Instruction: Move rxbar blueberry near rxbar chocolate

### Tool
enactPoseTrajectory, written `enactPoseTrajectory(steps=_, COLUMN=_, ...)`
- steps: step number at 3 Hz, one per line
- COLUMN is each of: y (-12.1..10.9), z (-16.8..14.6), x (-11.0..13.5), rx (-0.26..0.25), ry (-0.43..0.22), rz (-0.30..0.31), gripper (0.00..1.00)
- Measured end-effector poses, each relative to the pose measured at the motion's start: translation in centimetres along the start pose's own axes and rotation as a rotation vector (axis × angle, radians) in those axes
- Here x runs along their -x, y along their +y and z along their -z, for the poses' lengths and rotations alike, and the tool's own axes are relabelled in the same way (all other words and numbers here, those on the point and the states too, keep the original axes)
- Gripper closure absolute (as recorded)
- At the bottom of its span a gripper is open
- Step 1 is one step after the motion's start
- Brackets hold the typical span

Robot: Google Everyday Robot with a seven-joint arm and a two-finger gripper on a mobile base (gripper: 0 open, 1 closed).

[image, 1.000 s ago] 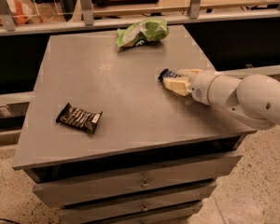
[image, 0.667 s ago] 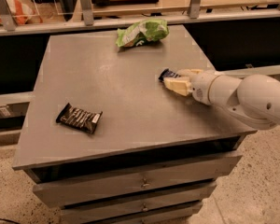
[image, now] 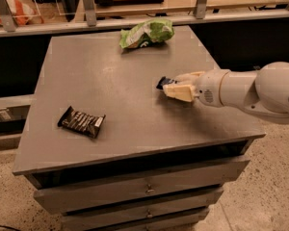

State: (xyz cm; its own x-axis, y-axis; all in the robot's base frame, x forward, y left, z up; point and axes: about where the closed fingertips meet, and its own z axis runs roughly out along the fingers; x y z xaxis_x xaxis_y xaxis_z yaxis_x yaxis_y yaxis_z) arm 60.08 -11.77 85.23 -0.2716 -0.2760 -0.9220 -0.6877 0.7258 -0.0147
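Note:
The rxbar blueberry (image: 162,82) is a dark navy bar on the right part of the grey tabletop (image: 115,81). Only its left end shows; the rest is hidden between the pale fingers (image: 180,92). My gripper (image: 171,84) reaches in from the right and is shut on this bar, at or just above the surface. The rxbar chocolate (image: 81,121) is a dark brown-black bar with pale stripes and a white end patch. It lies flat near the front left of the tabletop, well to the left of my gripper.
A crumpled green and white snack bag (image: 147,32) lies at the back of the tabletop. The tabletop tops a drawer cabinet (image: 144,189). A railing with glass panels (image: 135,4) runs behind it. My white arm (image: 260,93) overhangs the right edge.
My gripper has moved a little to the left over the tabletop, and the blueberry bar has moved with it. The chocolate bar and the snack bag have not moved.

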Motion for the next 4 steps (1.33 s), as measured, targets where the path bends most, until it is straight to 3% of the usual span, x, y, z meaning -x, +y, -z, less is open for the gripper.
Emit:
enactPoseTrajectory(steps=1, y=5.0, z=1.0, x=2.2, rx=0.164, ry=0.019, rz=0.01, gripper=1.0)
enactPoseTrajectory(steps=2, y=10.5, z=1.5, x=3.0, rx=0.314, ry=0.038, rz=0.06, gripper=1.0)
enactPoseTrajectory(steps=3, y=15.3, z=1.2, x=2.7, rx=0.411, ry=0.042, rz=0.128, gripper=1.0)
enactPoseTrajectory(steps=4, y=18.0, z=0.3, x=2.1, rx=0.442, ry=0.04, rz=0.18, gripper=1.0)
